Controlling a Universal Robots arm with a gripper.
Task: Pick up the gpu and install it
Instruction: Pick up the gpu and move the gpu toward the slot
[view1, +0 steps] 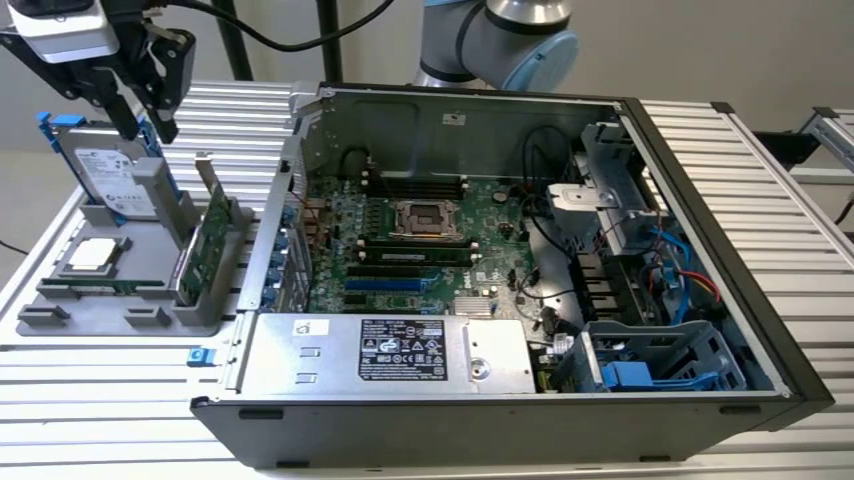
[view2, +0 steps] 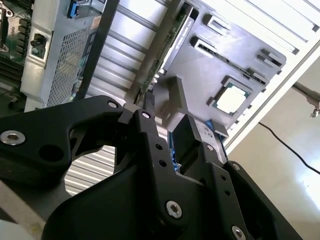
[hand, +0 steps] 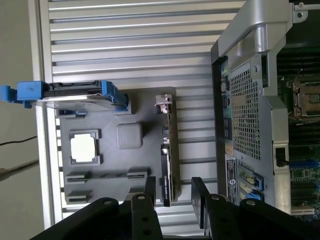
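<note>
Green board, black shroud: the gpu (hand: 167, 145) stands on edge in its slot of the grey fixture (hand: 125, 167), below the gripper (hand: 175, 197) and untouched. Jaws are wide apart and empty. In the first wrist view the card's top edge runs through the gap between the fingers (hand: 150, 192), so your line-up looks about right. The exterior view puts you well above the card.

For a clean pick, my read:
- keep the card centred in the gap, with the finger faces parallel to the card's faces
- come straight down, because any sideways drift will likely tip it in the slot
- grip the card body, not the silver bracket (hand: 163, 100) at the end farthest from you

What's in the fixture: a blue-framed hard drive (hand: 75, 95) upright on the gpu's far side from the case, and a square processor chip (hand: 82, 148) flat in its pocket beside the drive.

The open PC case (hand: 245, 75) sits just beyond the gpu on the opposite side, with its motherboard (view1: 400, 250) exposed.
</note>
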